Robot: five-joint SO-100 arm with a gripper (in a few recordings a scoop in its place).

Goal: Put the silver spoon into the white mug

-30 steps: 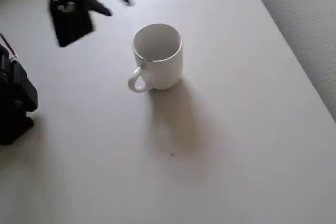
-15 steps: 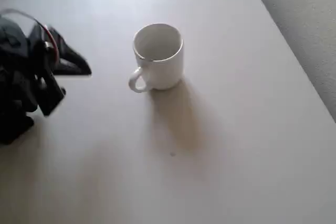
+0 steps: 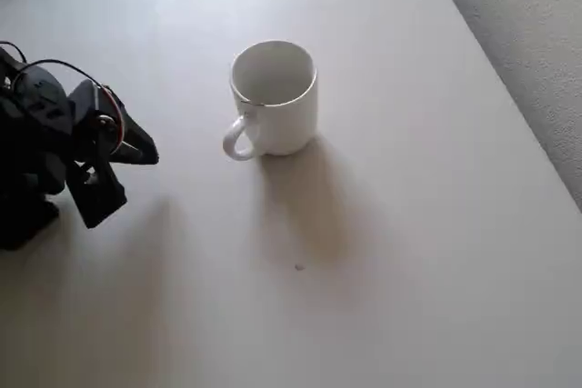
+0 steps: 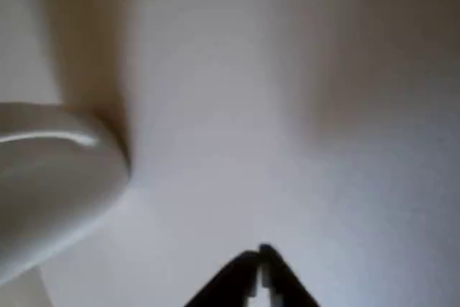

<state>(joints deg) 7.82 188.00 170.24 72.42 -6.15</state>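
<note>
White mug (image 3: 273, 97) upright on table (image 3: 409, 252), claw (image 3: 136, 147) left.

In the wrist view the white mug (image 4: 54, 177) is blurred and cut off at nine o'clock. The gripper (image 4: 260, 260) runs off the six o'clock edge, fingertips pressed together. The overhead view crops the arm (image 3: 36, 161) at nine o'clock.

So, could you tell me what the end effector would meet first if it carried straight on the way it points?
Probably the white mug: in the overhead view the end effector points right, roughly toward its handle side. Height is unclear, so it might pass just below it onto bare table.
</note>
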